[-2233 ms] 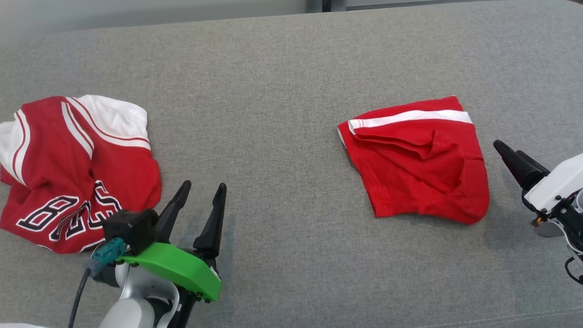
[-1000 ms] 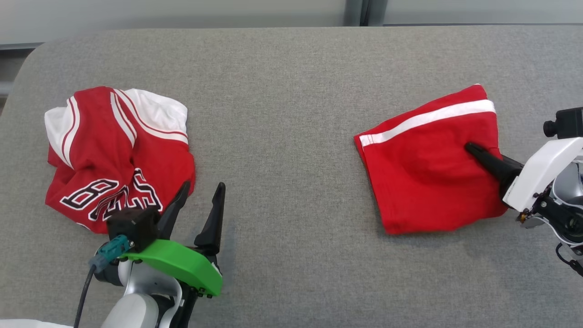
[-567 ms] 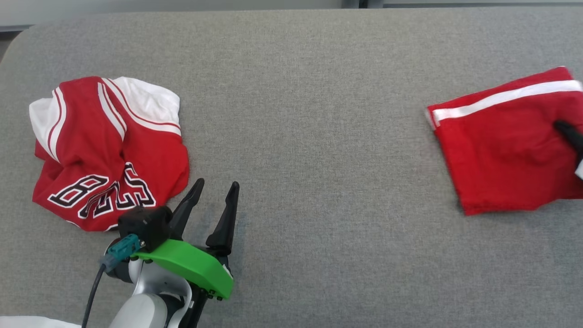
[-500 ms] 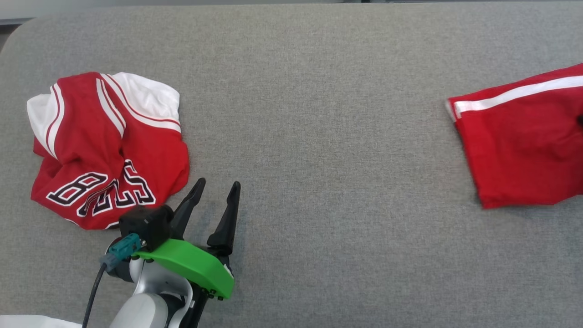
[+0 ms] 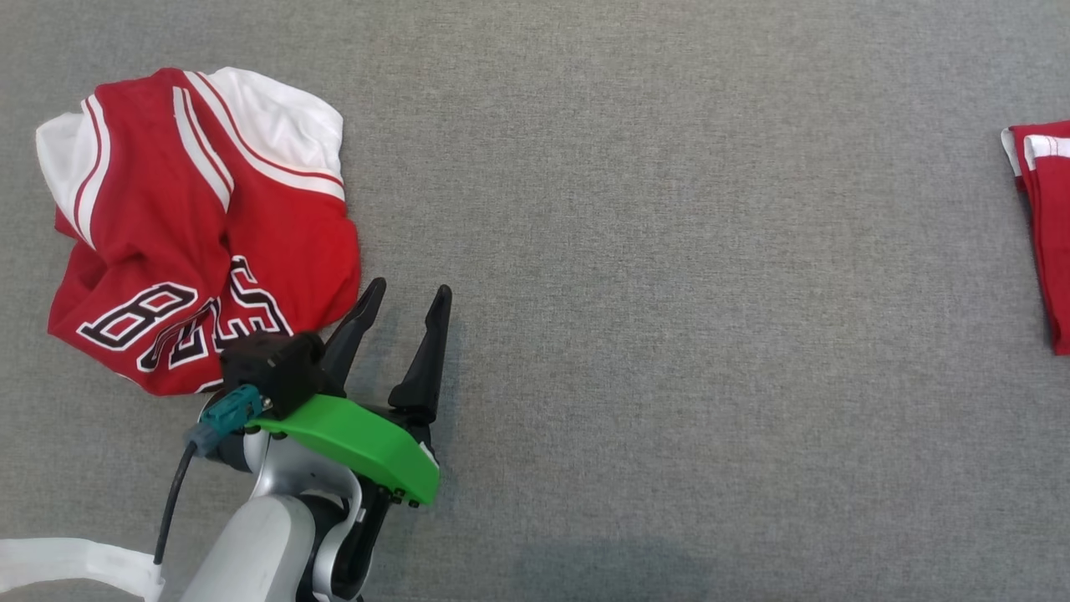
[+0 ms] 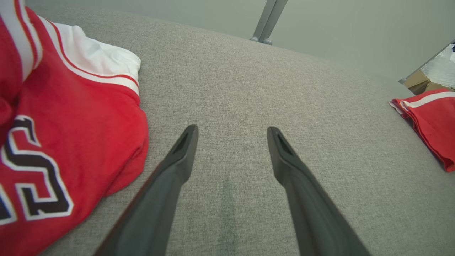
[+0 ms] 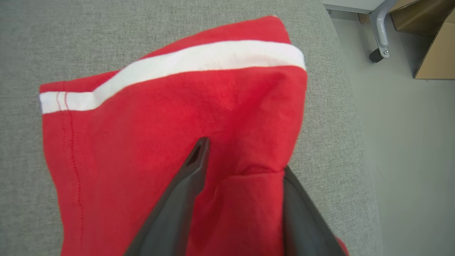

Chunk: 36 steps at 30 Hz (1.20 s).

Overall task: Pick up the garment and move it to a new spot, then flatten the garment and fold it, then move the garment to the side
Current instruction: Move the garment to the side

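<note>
- Folded red garment: in the head view it lies at the far right edge, cut off by the frame. Only a narrow strip with the end of its white stripe is visible.
- Right wrist view: the same garment lies flat on the grey woven surface, near that surface's right-hand edge. Its lower part runs off the bottom of the frame.
- Right gripper: jaws parted, not clamped. A loose hump of red cloth sits between the fingers. The left finger lies on top of the cloth. The right fingertip is covered by a fold, so its tip cannot be made out.
- Left gripper: jaws spread wide and empty, low over the bare grey surface just right of the jersey. The left fingertip is close to the jersey hem, but not touching it.
- Red-and-white jersey: crumpled at upper left in the head view, cut off on the left in the left wrist view.
- Writing: the jersey carries black block characters outlined in white. One looks like "8", with an "S"-like and an "E"-like shape beside it. Creases break the rest, so no whole word is readable.
- No label or brand mark is legible on the folded garment.
- Cardboard boxes: upper right of the right wrist view, cropped, no print readable.
</note>
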### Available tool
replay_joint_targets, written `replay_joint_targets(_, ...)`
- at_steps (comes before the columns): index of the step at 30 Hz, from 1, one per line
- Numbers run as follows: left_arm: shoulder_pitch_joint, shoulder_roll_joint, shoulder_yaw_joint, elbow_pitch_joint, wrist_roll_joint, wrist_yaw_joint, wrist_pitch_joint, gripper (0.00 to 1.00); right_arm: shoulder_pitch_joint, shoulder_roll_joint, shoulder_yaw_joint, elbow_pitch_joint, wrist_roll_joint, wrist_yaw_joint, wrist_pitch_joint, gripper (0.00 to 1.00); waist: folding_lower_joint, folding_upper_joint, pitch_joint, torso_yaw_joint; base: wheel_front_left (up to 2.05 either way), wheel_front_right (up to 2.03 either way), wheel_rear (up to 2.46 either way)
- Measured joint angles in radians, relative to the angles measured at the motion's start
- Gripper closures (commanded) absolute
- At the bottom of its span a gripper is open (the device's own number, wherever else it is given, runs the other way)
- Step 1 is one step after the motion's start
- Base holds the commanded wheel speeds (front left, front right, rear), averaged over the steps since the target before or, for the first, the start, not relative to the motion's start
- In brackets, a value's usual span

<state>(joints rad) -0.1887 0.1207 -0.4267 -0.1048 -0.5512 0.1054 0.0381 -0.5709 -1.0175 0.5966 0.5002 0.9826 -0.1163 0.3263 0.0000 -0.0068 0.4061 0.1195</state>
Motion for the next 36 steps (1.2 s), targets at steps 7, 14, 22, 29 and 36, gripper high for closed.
replay_joint_targets(7, 0.000, 0.000, 0.007, 0.022, -0.001, 0.000, -0.006, 0.00, 0.000, 0.013, 0.000, 0.055, -0.017, -0.002, -0.023, 0.00, 0.0000, 0.0000, -0.010, -0.022, 0.00, 0.00, 0.00)
replay_joint_targets(14, 0.000, 0.000, 0.011, 0.039, -0.011, -0.001, -0.021, 0.00, 0.001, 0.014, -0.003, 0.107, -0.053, -0.007, -0.060, 0.00, 0.0000, 0.0000, -0.036, -0.046, 0.00, 0.00, 0.00)
replay_joint_targets(22, 0.001, 0.017, 0.037, 0.076, -0.015, -0.009, -0.049, 0.00, -0.018, 0.079, -0.025, 0.050, -0.109, -0.008, -0.238, 0.00, 0.0000, 0.0000, -0.090, -0.074, 0.00, 0.00, 0.00)
replay_joint_targets(29, 0.033, 0.040, 0.089, 0.113, -0.015, -0.009, -0.099, 0.00, -0.038, 0.155, -0.025, -0.055, -0.184, -0.008, -0.431, 0.00, 0.0000, 0.0000, -0.153, -0.105, 0.00, 0.00, 0.00)
replay_joint_targets(36, 0.098, 0.067, 0.119, 0.167, -0.014, -0.009, -0.148, 0.00, 0.040, 0.274, -0.016, -0.081, -0.217, -0.009, -0.560, 0.00, 0.0000, 0.0000, -0.229, -0.137, 0.00, 0.00, 0.00)
